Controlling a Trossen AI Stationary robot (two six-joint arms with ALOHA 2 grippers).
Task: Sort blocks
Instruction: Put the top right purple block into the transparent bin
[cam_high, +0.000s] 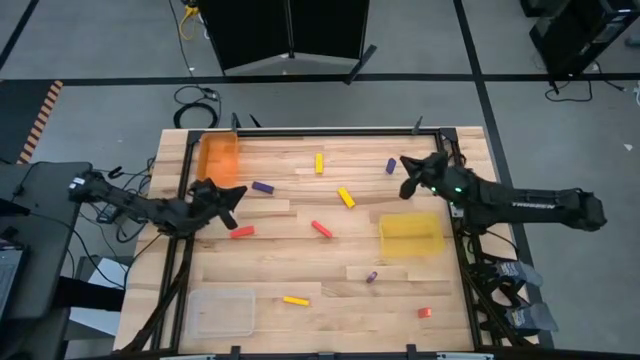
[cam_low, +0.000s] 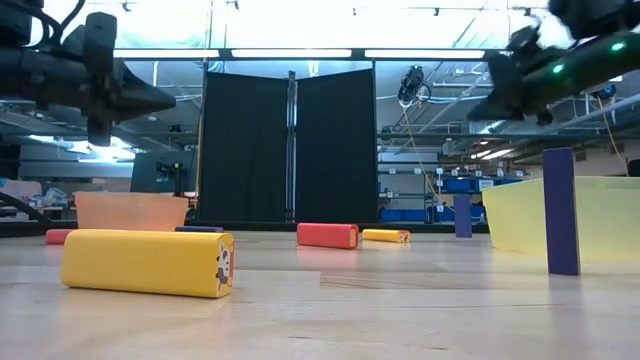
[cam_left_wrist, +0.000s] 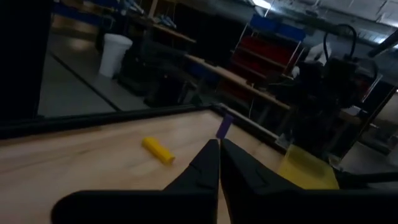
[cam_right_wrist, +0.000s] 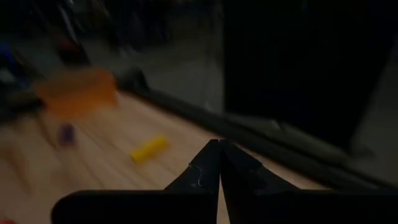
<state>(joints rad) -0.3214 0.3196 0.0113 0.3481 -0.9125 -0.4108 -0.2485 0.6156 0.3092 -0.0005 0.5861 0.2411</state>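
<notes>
Small oblong blocks lie scattered on the wooden table: yellow ones (cam_high: 319, 163), (cam_high: 346, 197), (cam_high: 296, 300), purple ones (cam_high: 263, 186), (cam_high: 391, 166), (cam_high: 371, 277), and red ones (cam_high: 242, 231), (cam_high: 321, 228), (cam_high: 425, 312). My left gripper (cam_high: 232, 205) hovers shut above the table's left part, close to the red block (cam_high: 242, 231). Its wrist view shows the shut fingertips (cam_left_wrist: 219, 143) with a yellow block (cam_left_wrist: 158, 150) beyond. My right gripper (cam_high: 408, 178) hovers shut near the far purple block, fingertips together (cam_right_wrist: 217, 144). Neither holds anything.
An orange tray (cam_high: 220, 157) sits at the far left, a yellow tray (cam_high: 410, 235) on the right under the right arm, and a clear tray (cam_high: 221, 310) at the near left. A dark frame (cam_high: 300, 132) borders the table. In the low view two purple blocks stand upright.
</notes>
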